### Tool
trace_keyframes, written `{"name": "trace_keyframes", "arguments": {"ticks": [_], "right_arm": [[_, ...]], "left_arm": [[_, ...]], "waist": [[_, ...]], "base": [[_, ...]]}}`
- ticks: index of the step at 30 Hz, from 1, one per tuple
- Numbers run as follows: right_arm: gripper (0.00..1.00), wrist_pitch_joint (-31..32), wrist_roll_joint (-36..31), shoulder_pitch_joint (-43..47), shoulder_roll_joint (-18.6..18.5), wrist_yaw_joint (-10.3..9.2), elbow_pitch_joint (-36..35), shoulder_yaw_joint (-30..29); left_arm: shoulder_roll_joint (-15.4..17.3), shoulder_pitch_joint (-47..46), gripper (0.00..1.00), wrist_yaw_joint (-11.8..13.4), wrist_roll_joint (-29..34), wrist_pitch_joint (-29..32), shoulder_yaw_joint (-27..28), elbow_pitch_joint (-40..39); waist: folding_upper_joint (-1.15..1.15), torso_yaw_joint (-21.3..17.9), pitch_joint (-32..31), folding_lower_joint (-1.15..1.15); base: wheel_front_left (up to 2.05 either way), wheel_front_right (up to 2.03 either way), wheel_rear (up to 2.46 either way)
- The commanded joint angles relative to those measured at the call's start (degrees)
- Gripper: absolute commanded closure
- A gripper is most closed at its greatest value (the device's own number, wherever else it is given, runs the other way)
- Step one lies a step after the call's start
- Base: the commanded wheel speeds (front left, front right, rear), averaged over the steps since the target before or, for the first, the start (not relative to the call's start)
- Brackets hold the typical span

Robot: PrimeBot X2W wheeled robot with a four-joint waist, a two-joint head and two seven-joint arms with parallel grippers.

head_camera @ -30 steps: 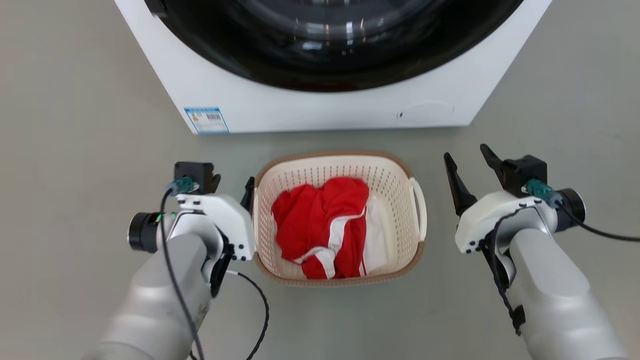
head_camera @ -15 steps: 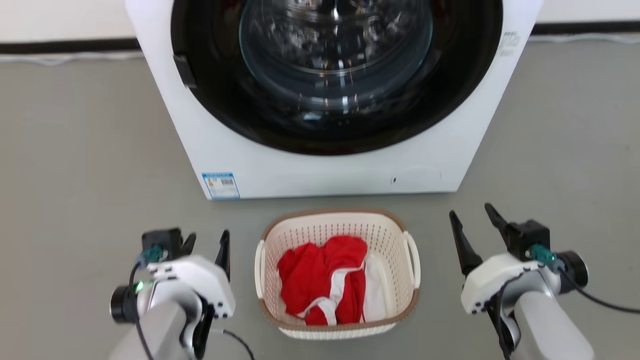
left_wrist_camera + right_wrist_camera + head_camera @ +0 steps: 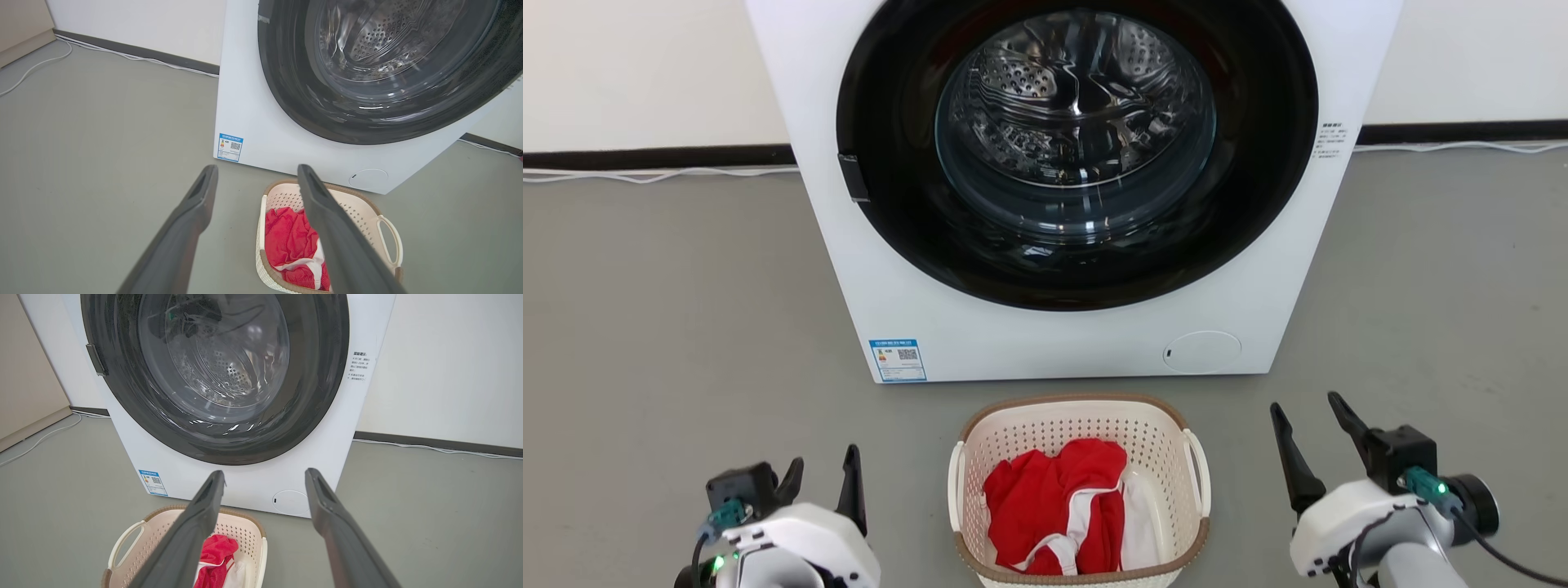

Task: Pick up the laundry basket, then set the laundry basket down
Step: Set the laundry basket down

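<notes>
Two claws, left claw (image 3: 823,472) and right claw (image 3: 1305,418), are spread wide and empty. One basket (image 3: 1068,401) is set on the floor (image 3: 645,327) before the washer (image 3: 1045,347), between them, touched by neither. A handle (image 3: 1202,474) is turned toward each, and the right is judged marginally nearer.

The head camera looks forward and down on the washing machine (image 3: 1029,343) from straight in front. The wrist cameras sit lower and nearer, left and right of centre, facing its door (image 3: 212,375). All share the basket (image 3: 1078,429) before it.
</notes>
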Motion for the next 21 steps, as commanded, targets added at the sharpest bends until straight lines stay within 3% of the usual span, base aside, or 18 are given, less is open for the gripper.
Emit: {"name": "trace_keyframes", "arguments": {"ticks": [1, 12, 21], "right_arm": [[0.0, -0.8, 0.2, 0.2, -0.2, 0.34, -2.1, 0.9], [0.0, -0.7, 0.5, 4.2, 0.1, 0.34, -5.5, -0.6], [0.0, 0.0, 0.9, 6.1, 0.5, 0.34, -7.3, -1.0]], "left_arm": [[1.3, -0.3, 0.0, 0.6, 1.2, -0.6, 2.6, -2.1], [0.4, 5.5, 0.0, 0.7, 4.0, -0.6, 7.6, -8.3], [1.0, 7.9, 0.0, -2.0, 5.8, -0.6, 7.7, -11.1]], "waist": [[0.0, 0.1, -0.4, 0.0], [0.0, 0.2, -1.7, 0.0], [0.0, 0.3, -2.5, 0.0]], "base": [[0.0, 0.0, 0.0], [0.0, 0.0, 0.0], [0.0, 0.0, 0.0]]}}
